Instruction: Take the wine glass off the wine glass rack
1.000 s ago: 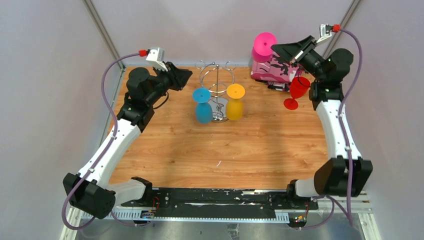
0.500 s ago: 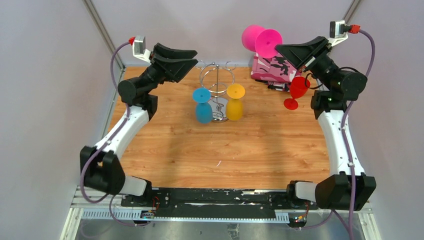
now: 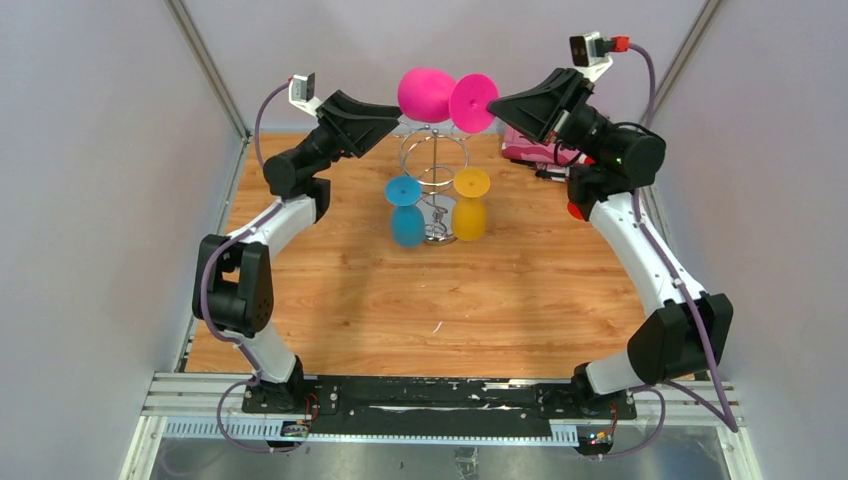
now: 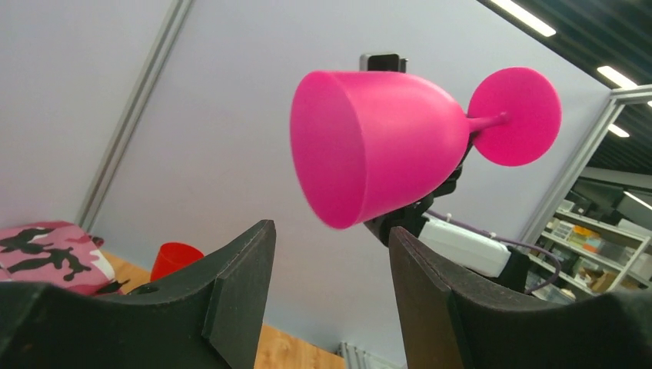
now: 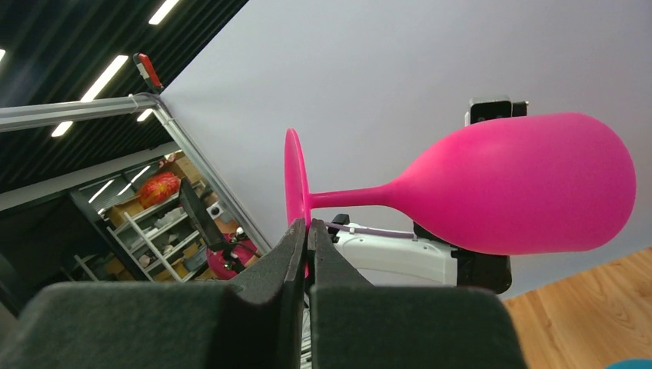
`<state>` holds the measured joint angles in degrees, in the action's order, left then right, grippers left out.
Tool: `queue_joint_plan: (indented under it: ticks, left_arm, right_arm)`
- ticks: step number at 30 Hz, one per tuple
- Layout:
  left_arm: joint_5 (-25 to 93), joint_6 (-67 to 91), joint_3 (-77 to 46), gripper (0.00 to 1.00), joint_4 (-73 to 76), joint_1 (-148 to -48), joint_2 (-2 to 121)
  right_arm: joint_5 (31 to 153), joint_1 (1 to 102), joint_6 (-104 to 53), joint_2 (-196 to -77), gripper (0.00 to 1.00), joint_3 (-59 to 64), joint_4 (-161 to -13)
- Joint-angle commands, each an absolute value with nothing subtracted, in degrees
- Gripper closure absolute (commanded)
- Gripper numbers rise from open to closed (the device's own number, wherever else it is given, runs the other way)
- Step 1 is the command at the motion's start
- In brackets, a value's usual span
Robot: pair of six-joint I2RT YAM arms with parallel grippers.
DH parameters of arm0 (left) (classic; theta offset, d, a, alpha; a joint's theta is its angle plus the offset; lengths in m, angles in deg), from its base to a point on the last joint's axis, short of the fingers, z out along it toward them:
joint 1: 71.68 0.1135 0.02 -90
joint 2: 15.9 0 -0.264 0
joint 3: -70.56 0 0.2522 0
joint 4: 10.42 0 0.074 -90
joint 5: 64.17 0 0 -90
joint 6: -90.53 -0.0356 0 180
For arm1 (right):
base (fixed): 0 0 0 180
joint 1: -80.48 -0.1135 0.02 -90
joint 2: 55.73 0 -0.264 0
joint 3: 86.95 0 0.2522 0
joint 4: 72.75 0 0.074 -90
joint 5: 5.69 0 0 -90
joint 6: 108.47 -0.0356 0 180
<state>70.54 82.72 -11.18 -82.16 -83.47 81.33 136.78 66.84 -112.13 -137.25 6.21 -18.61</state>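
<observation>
Jaws of the right gripper (image 3: 497,103) pinch the foot of the pink wine glass (image 3: 425,95), held sideways in the air, clear of the chrome wine glass rack (image 3: 434,150), which has a blue glass (image 3: 406,222) and a yellow glass (image 3: 469,215) upside down at its sides; the left gripper (image 3: 393,113) is parted, facing the bowl. From the left wrist, the smooth opaque bowl's open mouth sits just beyond the spread fingers (image 4: 246,284), bare wall around it. From the right wrist, closed fingers (image 5: 296,254) clamp the thin foot disc's rim, stem level
</observation>
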Motion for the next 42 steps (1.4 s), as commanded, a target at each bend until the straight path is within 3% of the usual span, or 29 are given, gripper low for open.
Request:
queue_joint_plan:
  ticks: [1,9,20,36,42]
  left_arm:
    - [72.3,83.6,-12.4,0.38,-87.1,-83.5,79.7]
    - [72.7,83.1,-10.9,0.37,-87.1,-83.5,78.8]
    - [72.7,83.2,-10.1,0.39,-87.1,-83.5,74.4]
    - [74.4,82.2,-1.8,0.57,-86.9,-83.5,58.8]
    - [74.9,82.3,-1.6,0.77,-87.0,-83.5,58.6]
  right_arm:
    - [136.4,64.5,-112.4,-138.1,1.00,8.6,-13.4]
    - [136.0,62.7,-113.1,-141.7,1.00,9.6,-11.6]
    - [133.1,60.8,-125.7,-149.8,1.00,8.8,4.3]
    - [134.8,57.3,-125.7,-153.2,1.00,10.0,4.9]
    - [135.3,55.9,-125.7,-154.0,1.00,10.3,4.9]
